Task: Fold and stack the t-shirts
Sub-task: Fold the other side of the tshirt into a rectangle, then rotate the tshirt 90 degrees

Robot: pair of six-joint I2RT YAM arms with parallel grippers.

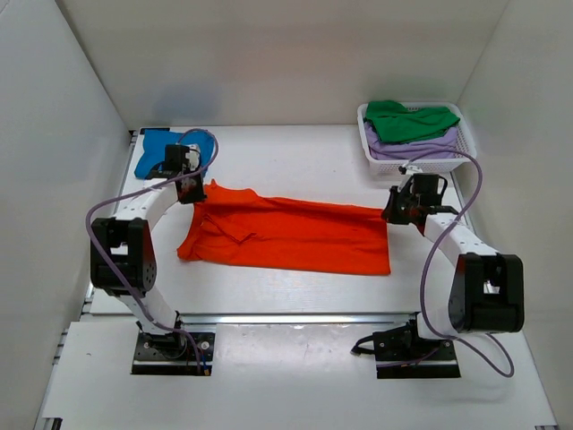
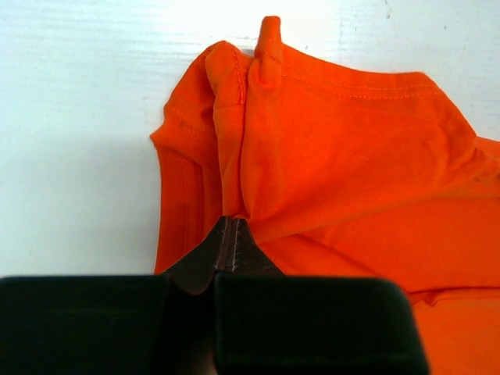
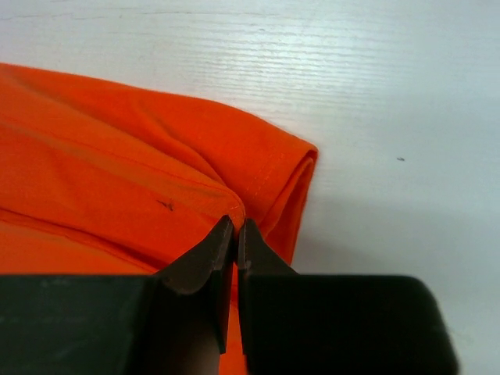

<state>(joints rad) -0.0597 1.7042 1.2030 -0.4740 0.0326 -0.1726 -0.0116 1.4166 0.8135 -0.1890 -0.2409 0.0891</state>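
On the white table (image 1: 295,291) the bright orange soft cloth t-shirt (image 1: 295,237) lies partly folded. The left gripper (image 2: 231,238) is clamped on its far sleeve-side corner, the right gripper (image 3: 237,234) on its far hem corner; light, limp cloth, it will probably sag when lifted

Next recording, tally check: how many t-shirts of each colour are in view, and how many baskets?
Orange t-shirt: 1
Blue t-shirt: 1
Green t-shirt: 1
Lavender t-shirt: 1
White basket: 1
Total: 5 things, 4 of them t-shirts.
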